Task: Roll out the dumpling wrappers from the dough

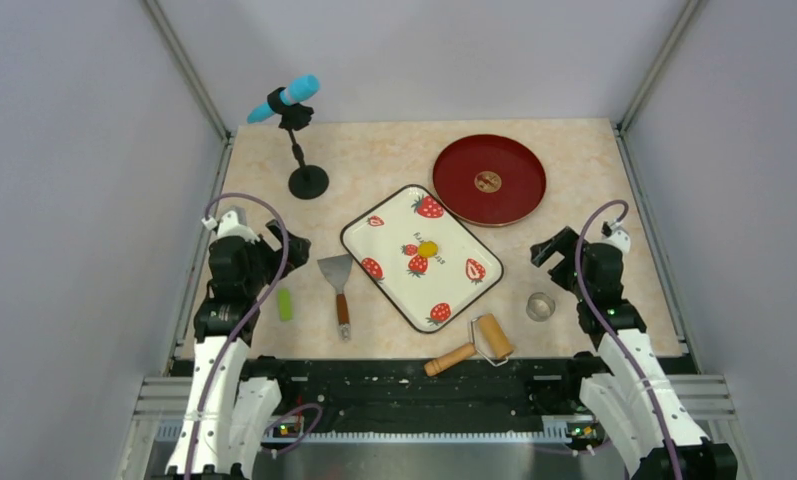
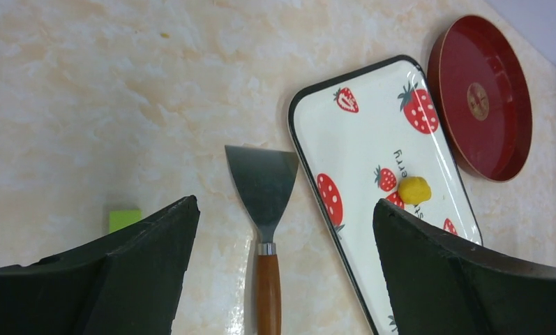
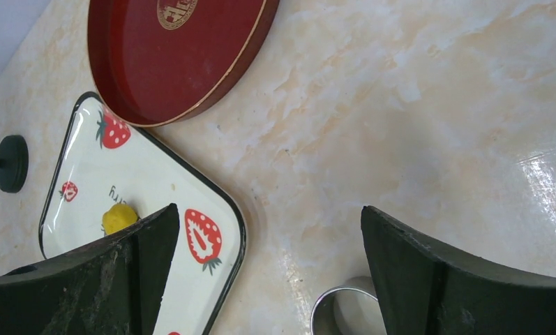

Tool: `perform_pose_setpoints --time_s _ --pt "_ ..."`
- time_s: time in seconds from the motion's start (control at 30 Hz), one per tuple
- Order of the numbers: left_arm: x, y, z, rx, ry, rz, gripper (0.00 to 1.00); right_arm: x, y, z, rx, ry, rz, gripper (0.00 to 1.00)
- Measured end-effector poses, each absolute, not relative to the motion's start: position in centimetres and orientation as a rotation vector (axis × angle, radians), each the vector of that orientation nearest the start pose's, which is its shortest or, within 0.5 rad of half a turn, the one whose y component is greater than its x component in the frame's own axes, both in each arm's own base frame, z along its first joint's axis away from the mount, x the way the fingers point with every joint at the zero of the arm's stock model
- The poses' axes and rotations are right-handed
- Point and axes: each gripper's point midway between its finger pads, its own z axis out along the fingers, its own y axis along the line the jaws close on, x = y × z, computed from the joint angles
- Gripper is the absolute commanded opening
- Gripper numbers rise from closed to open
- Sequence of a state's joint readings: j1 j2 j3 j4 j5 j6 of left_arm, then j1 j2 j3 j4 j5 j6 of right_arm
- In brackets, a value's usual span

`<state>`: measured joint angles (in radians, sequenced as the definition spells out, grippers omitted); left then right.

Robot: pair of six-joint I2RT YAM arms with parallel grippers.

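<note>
A small yellow lump of dough [image 1: 427, 248] [image 2: 414, 190] [image 3: 119, 217] sits near the middle of the white strawberry-print tray [image 1: 394, 240] [image 2: 372, 132] [image 3: 86, 181]. No dumpling wrappers are in view. The wooden roller [image 1: 479, 343] lies on the table in front of the tray. My left gripper [image 1: 286, 246] [image 2: 283, 202] hovers open, left of the tray, above a metal scraper [image 1: 338, 285] [image 2: 264, 188]. My right gripper [image 1: 549, 248] [image 3: 269, 207] hovers open, right of the tray, just behind a small metal ring [image 1: 541, 306] [image 3: 341, 307]. Neither holds anything.
A round red plate [image 1: 489, 180] [image 2: 481, 98] [image 3: 177, 56] lies behind the tray at the right. A blue microphone on a black stand [image 1: 299, 140] rises at the back left. A small green block [image 1: 285, 303] [image 2: 124, 218] lies near the left arm.
</note>
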<state>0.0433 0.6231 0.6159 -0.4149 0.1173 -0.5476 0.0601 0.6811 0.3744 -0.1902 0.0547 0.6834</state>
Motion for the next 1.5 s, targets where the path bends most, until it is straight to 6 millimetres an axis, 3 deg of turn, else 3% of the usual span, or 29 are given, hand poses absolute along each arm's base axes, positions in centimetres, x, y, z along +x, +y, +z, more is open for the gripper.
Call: perform_pose_setpoints --time_s 0.1,0.37,0.7,0.83,0.97,1.13,1.27,1.5 --pt "26.1 -3.4 18.3 -0.511 1.997 -0.452 0.99 27.0 3.3 11.5 0.67 1.982 0.397 0.99" --pt "25.9 -3.1 18.7 -0.494 1.978 -0.426 0.99 27.1 3.3 11.6 0.661 1.976 0.396 0.99" --pt "26.3 -2.6 15.0 -0.57 2.123 -0.38 0.99 27.5 3.4 10.5 0.67 2.015 0.388 0.99" --pt "26.4 -3.5 14.7 -0.554 2.145 -0.435 0.98 27.4 3.4 9.6 0.679 2.047 0.38 0.99" --pt "27.0 -4.8 14.0 -0.565 2.172 -0.53 0.94 27.5 3.5 9.7 0.679 2.043 0.384 0.99" --pt "27.3 -7.3 11.4 -0.617 2.279 -0.688 0.89 27.6 3.5 9.8 0.683 2.037 0.388 0.99" --pt "26.7 -10.4 9.6 -0.612 2.373 -0.8 0.88 27.6 3.5 9.6 0.685 2.045 0.389 0.99" --pt "26.3 -15.4 8.6 -0.545 2.449 -0.941 0.85 27.5 3.8 9.1 0.683 2.071 0.398 0.99"
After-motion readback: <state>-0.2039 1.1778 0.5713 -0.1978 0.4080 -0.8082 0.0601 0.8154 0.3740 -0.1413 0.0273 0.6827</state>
